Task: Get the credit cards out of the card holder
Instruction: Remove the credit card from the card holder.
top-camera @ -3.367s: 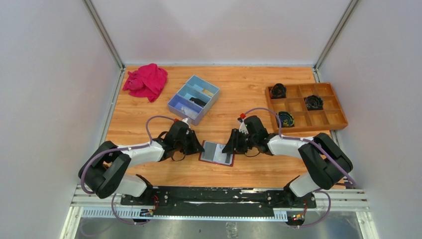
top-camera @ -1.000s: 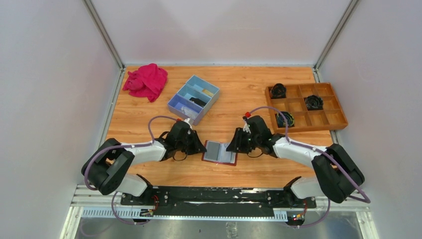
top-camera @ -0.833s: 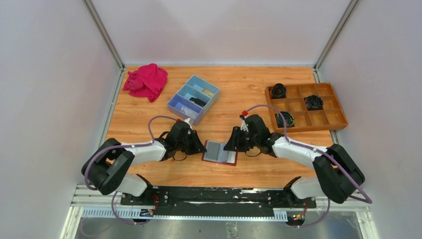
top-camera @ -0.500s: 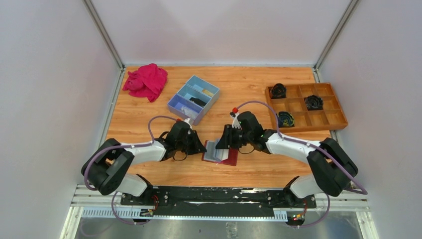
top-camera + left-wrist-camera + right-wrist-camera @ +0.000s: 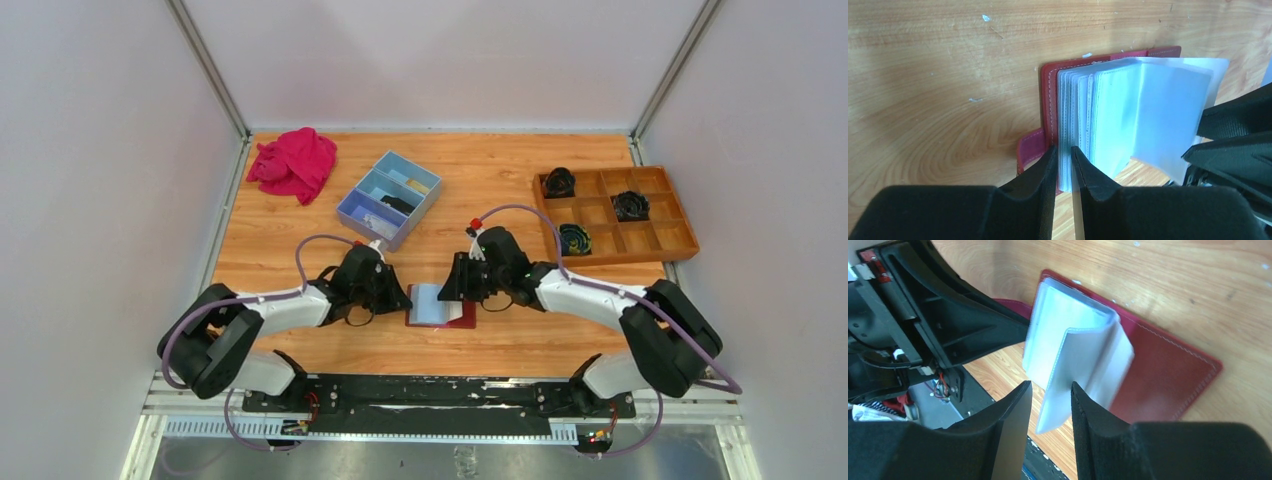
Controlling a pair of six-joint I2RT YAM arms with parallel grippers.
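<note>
Cloudy pockets (image 5: 1138,110) of the card holder (image 5: 1049,100) obscure their contents.

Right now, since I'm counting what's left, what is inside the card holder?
Inside the open card holder, a fanned stack of see-through pockets shows, some bent up at the right claw. No card face is distinguishable; the overlapping leaves hide any contents.

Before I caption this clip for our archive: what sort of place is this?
Probably a robot test cell: two arms bolted to a rail at a wooden table, plain white walls boxing it in, a compartment tray.
</note>
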